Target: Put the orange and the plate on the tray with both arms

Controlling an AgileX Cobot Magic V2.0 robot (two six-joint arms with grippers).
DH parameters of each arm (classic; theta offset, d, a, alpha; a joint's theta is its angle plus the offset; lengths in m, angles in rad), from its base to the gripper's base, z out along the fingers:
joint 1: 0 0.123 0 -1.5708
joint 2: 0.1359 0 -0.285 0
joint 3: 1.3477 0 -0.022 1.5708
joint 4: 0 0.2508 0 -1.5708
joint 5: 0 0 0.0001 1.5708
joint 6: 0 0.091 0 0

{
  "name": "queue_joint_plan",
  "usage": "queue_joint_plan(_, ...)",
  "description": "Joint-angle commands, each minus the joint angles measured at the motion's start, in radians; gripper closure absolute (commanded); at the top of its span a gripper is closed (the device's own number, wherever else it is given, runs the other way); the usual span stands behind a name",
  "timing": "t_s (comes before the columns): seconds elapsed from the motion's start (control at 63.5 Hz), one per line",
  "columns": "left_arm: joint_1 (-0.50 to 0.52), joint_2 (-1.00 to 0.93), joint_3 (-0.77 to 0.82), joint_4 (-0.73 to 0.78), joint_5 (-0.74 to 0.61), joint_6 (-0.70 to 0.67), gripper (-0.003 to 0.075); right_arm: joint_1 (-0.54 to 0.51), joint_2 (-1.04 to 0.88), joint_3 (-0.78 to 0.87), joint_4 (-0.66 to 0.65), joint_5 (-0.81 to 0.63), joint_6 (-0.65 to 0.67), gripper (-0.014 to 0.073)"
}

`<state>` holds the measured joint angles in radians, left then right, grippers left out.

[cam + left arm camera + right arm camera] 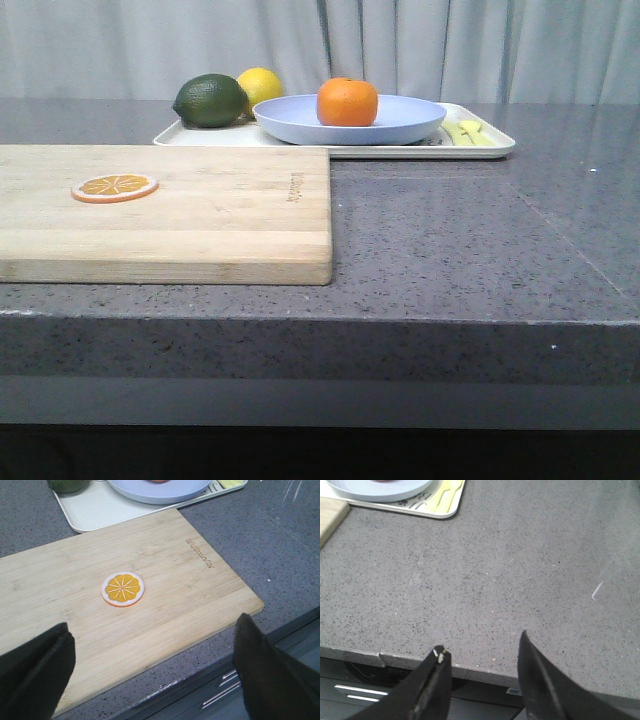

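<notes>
At the near table edge, the black left gripper [150, 675] and black right gripper [482, 680] hang spread and empty, well apart from the far flat off-white tray [200, 135], where the pale lavender-blue round plate [410, 118] carries the 1 whole bright orange [347, 101].

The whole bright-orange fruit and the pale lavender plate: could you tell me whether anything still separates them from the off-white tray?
Nothing visible does: the whole bright-orange fruit sits on the pale lavender plate, which rests on the off-white tray.
</notes>
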<state>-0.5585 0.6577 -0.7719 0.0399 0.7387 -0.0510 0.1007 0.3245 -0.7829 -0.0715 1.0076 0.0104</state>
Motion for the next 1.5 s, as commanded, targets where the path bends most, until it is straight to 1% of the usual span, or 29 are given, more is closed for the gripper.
queue_joint_plan(0.0, 0.001, -0.001, -0.027, -0.007, -0.076, -0.008, 0.0104, -0.005, 0.013, -0.021, 0.018, -0.081, -0.004, 0.0251)
queue_joint_plan(0.079, 0.001, -0.001, -0.027, -0.007, -0.076, -0.008, 0.0104, -0.005, 0.013, -0.021, 0.064, -0.087, -0.004, 0.0251)
queue_joint_plan(0.142, 0.001, -0.001, -0.027, -0.007, -0.076, -0.008, 0.0104, -0.005, 0.013, -0.021, 0.126, -0.092, -0.004, 0.0251)
queue_joint_plan(0.236, 0.001, -0.001, -0.027, -0.007, -0.076, -0.008, 0.0104, -0.005, 0.013, -0.021, 0.166, -0.103, -0.004, 0.0251)
queue_joint_plan(0.504, 0.001, -0.001, -0.027, -0.007, -0.076, -0.008, 0.0104, -0.005, 0.013, -0.021, 0.158, -0.102, -0.004, 0.0242)
queue_joint_plan(0.646, 0.001, -0.001, -0.027, -0.007, -0.076, -0.008, 0.0104, -0.005, 0.013, -0.021, 0.114, -0.089, -0.004, 0.0175)
queue_joint_plan(0.756, 0.001, -0.001, -0.027, -0.007, -0.076, -0.008, 0.0116, -0.005, 0.013, -0.021, 0.11, -0.077, -0.004, 0.02)
queue_joint_plan(0.851, 0.001, -0.001, -0.027, -0.007, -0.076, -0.008, 0.0187, -0.005, 0.013, -0.021, 0.11, -0.077, -0.01, 0.0286)
queue_joint_plan(0.946, 0.001, -0.001, -0.027, -0.007, -0.076, -0.008, 0.0314, -0.005, 0.013, -0.021, 0.11, -0.077, -0.01, 0.0412)
queue_joint_plan(1.024, 0.001, -0.001, -0.027, -0.007, -0.076, -0.008, 0.0414, -0.005, 0.013, -0.021, 0.11, -0.077, -0.004, 0.0491)
queue_joint_plan(1.15, 0.001, -0.001, -0.027, -0.007, -0.076, -0.008, 0.0566, -0.005, 0.013, -0.021, 0.11, -0.077, -0.01, 0.0594)
queue_joint_plan(1.261, 0.001, -0.001, -0.027, -0.007, -0.076, -0.008, 0.0671, -0.005, 0.013, -0.021, 0.11, -0.077, -0.004, 0.0659)
queue_joint_plan(1.339, 0.001, -0.001, -0.027, -0.007, -0.076, -0.008, 0.0735, -0.005, 0.013, -0.021, 0.11, -0.077, -0.004, 0.0659)
queue_joint_plan(1.481, 0.001, -0.001, -0.027, -0.007, -0.076, -0.008, 0.074, -0.005, 0.013, -0.021, 0.11, -0.078, -0.004, 0.0659)
